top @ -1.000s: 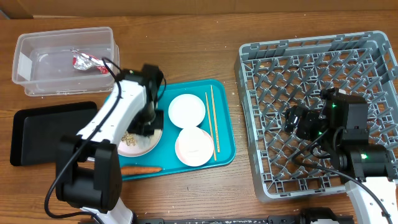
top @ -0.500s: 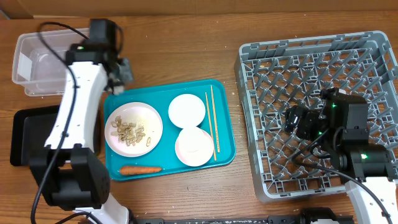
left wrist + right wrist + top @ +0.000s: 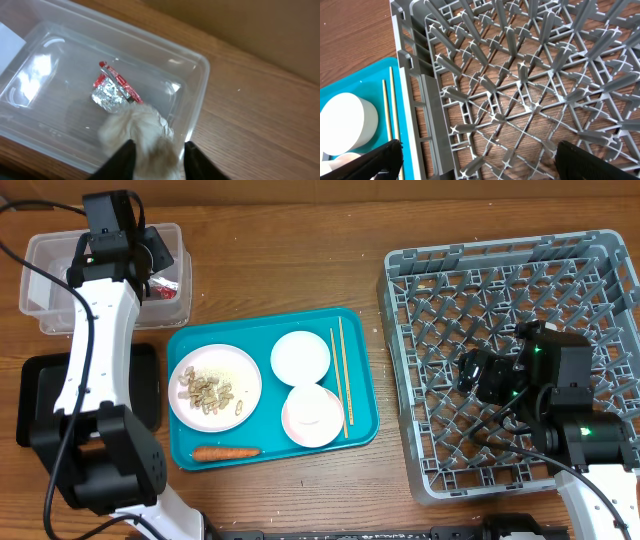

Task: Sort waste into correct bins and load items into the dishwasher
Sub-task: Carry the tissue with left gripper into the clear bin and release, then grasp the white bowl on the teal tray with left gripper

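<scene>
Hovering over the clear tub (image 3: 60, 295) at far left, my left pincer (image 3: 160, 152) has the white scrap (image 3: 142, 125) between its fingers; gripped or let go, I cannot tell. The red wrapper (image 3: 120, 82) lies in the tub. Crumbs (image 3: 207, 392), carrot (image 3: 226, 452), plate (image 3: 240, 375), bowls (image 3: 300, 357) and chopsticks (image 3: 340, 380) wait on the teal tray (image 3: 365, 420). The grey rack (image 3: 500, 290) holds nothing beneath my wide-open right pincer (image 3: 477, 155). The table (image 3: 300, 260) is plain wood.
</scene>
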